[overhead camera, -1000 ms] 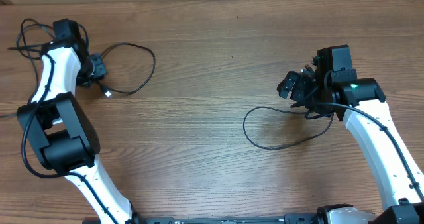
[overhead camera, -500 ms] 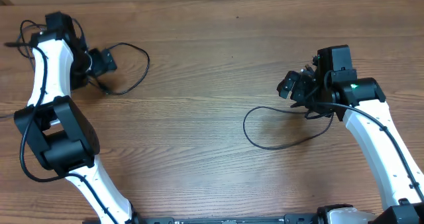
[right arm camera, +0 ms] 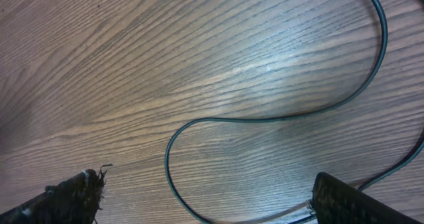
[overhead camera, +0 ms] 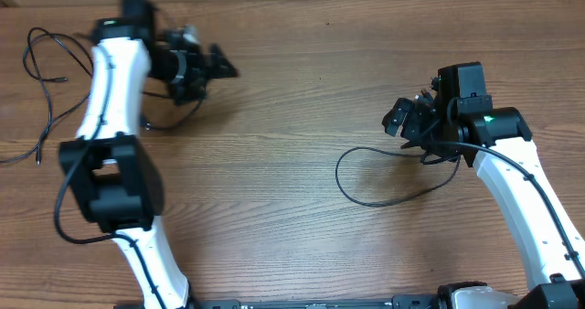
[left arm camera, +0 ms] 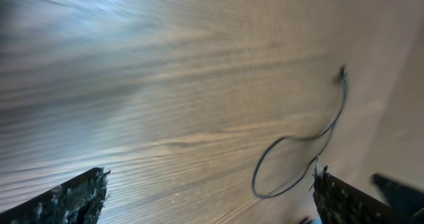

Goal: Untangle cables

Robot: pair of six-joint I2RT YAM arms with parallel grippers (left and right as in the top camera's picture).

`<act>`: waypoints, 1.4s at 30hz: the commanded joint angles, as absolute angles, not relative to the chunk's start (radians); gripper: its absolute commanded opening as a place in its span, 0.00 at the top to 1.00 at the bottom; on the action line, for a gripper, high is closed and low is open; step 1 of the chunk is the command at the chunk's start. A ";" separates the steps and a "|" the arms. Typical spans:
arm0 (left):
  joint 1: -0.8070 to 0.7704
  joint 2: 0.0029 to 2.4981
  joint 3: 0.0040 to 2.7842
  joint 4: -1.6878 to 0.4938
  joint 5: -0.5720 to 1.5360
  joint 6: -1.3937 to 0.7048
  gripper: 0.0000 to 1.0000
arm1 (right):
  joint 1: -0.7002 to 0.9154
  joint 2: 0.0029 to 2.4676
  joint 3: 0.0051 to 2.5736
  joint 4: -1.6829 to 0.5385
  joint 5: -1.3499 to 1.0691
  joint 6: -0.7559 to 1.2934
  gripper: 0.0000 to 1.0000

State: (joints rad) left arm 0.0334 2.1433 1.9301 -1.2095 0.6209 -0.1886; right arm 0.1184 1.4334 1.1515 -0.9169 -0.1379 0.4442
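A thin black cable lies in loose loops at the table's far left. A further stretch of cable shows just below my left arm. My left gripper hangs above bare wood to the right of that, open and empty, blurred by motion. In the left wrist view the left gripper is spread wide, and a distant cable loop lies ahead. Another cable curls on the right side of the table. My right gripper hovers above its upper end, open. The right wrist view shows the cable curving between the fingers, untouched.
The table is plain brown wood. Its far edge runs along the top of the overhead view. Both white arms rise from the near edge, left and right.
My left gripper has opened, let go of the cable end it held at the left, and swung right across the table. The right arm has not moved.
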 commanded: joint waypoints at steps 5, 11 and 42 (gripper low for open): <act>-0.200 2.112 1.938 -1.215 0.181 -0.203 0.00 | 0.117 1.431 1.149 -0.914 -0.128 0.440 0.00; -0.352 2.113 1.914 -1.213 0.150 -0.249 0.00 | 0.117 1.431 1.149 -0.902 -0.127 0.440 0.00; -0.897 2.114 1.651 -0.908 0.195 -1.188 0.00 | -0.487 1.418 1.406 -1.291 -0.140 0.471 0.00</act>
State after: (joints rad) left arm -0.8711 2.1429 1.6875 -0.9524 0.0849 -0.9733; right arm -0.4839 1.4322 1.3869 -1.2961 -0.1314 0.4679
